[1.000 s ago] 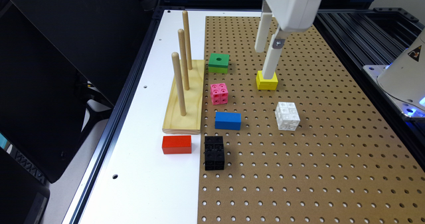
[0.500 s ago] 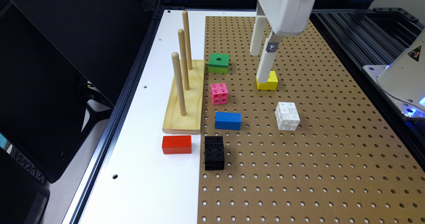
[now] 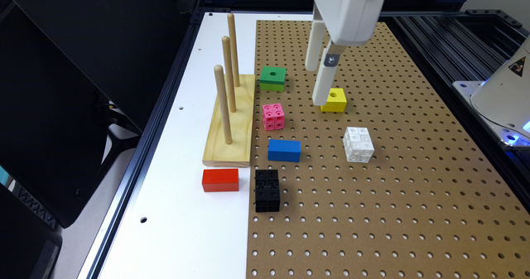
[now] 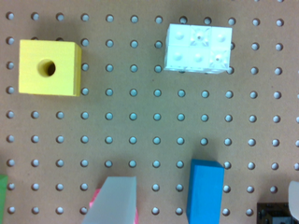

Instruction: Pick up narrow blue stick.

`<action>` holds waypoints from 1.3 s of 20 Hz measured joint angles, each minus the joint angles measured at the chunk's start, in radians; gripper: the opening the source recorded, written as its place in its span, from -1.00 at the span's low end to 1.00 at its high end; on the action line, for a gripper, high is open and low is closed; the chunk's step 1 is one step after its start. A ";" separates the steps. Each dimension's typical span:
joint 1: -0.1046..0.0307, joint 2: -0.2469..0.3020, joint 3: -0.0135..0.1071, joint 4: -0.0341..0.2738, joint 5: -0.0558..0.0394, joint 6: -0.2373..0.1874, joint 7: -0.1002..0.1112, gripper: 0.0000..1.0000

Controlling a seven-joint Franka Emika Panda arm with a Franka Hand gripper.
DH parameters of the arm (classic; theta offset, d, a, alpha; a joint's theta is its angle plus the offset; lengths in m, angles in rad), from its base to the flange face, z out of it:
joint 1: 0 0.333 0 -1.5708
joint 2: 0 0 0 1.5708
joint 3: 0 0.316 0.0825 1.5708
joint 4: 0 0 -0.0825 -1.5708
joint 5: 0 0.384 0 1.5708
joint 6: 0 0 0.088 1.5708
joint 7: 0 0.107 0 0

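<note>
The narrow blue stick (image 3: 284,150) lies flat on the brown pegboard (image 3: 414,212), between the pink cube and the black cube. My gripper (image 3: 316,84) hangs above the board, beside the yellow block (image 3: 334,100) and farther back than the stick. In the wrist view the blue stick (image 4: 204,192) sits between my two widely spread fingers (image 4: 114,200). My gripper (image 4: 207,183) is open and holds nothing.
A wooden base with three upright pegs (image 3: 230,117) stands at the exterior view's left. Around the stick lie a green block (image 3: 272,78), a pink cube (image 3: 273,116), a white cube (image 3: 358,144), a black cube (image 3: 267,190) and a red block (image 3: 220,180).
The gripper has moved from over the yellow block and shifted toward the exterior view's left. No block has moved.
</note>
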 joint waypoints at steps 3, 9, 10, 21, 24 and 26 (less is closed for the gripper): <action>-0.001 0.031 0.000 0.014 -0.0005 0.006 0.000 1.00; -0.001 0.091 0.000 0.018 -0.0022 0.056 0.000 1.00; -0.001 0.094 0.000 0.018 -0.0022 0.058 0.000 1.00; 0.000 0.110 0.001 0.024 -0.0024 0.074 0.000 1.00; 0.000 0.111 0.002 0.024 -0.0024 0.074 0.000 1.00; 0.000 0.118 0.002 0.024 -0.0024 0.077 0.000 1.00</action>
